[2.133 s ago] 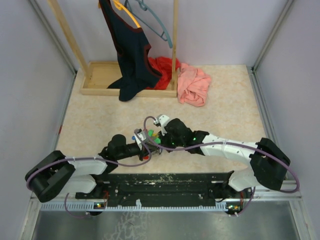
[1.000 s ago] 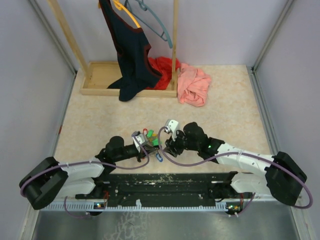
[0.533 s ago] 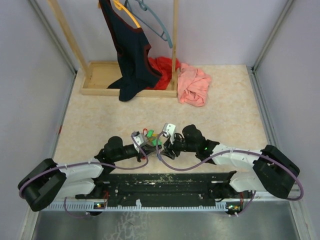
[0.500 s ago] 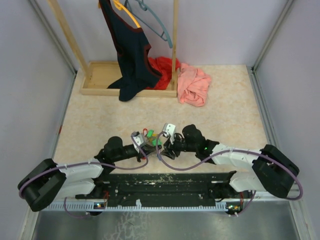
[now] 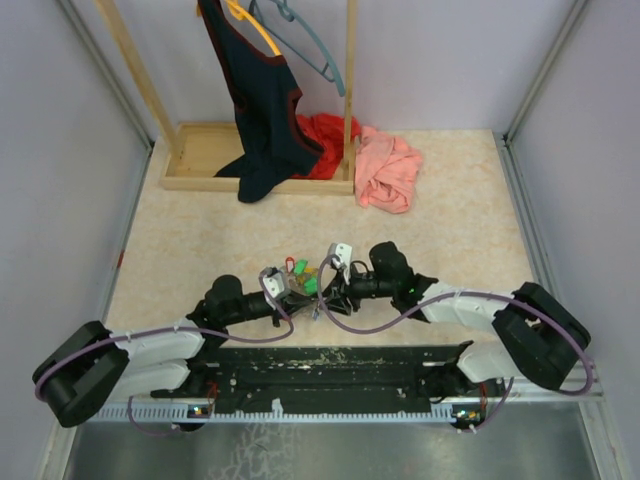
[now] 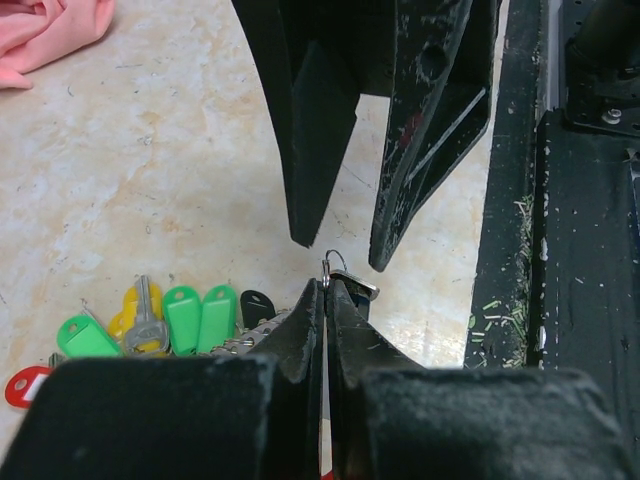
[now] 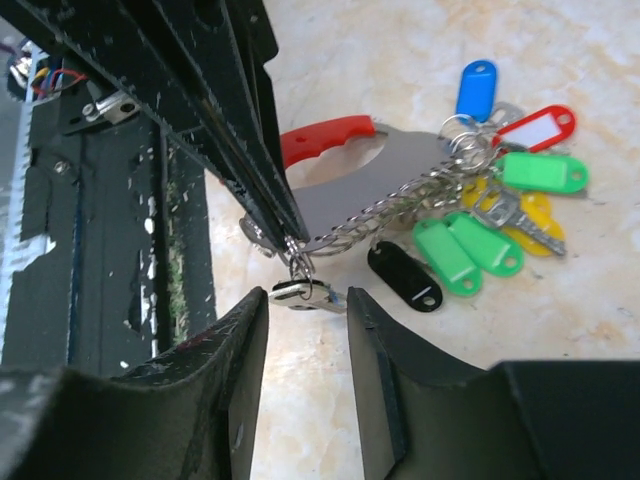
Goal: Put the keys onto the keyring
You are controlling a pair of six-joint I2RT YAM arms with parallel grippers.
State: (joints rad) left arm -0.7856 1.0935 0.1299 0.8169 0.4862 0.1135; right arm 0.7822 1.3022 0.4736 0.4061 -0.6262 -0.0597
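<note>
With left gripper (image 6: 327, 292) pressed together, pinching a small wire ring (image 6: 328, 262) beside keys (image 6: 190, 318), in left wrist view. Straddling a small metal key (image 7: 320, 296) at that ring with right gripper (image 7: 305, 300) spread, keyring (image 7: 340, 185) behind, in right wrist view. Meeting tip to tip low over table (image 5: 200, 240) in top view. Probably threading, and next needing a firm, aligned squeeze on that key.

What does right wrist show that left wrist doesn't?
Only right wrist: a clear view of the keyring, with its red grip and grey plate, and the blue tag.
Only left wrist: a corner of pink cloth.
Both: the left gripper shut on a small ring. The right gripper has its jaws apart either side of a small metal piece hanging from that ring. Also in both are the green tags and the black tag lying on the table.
</note>
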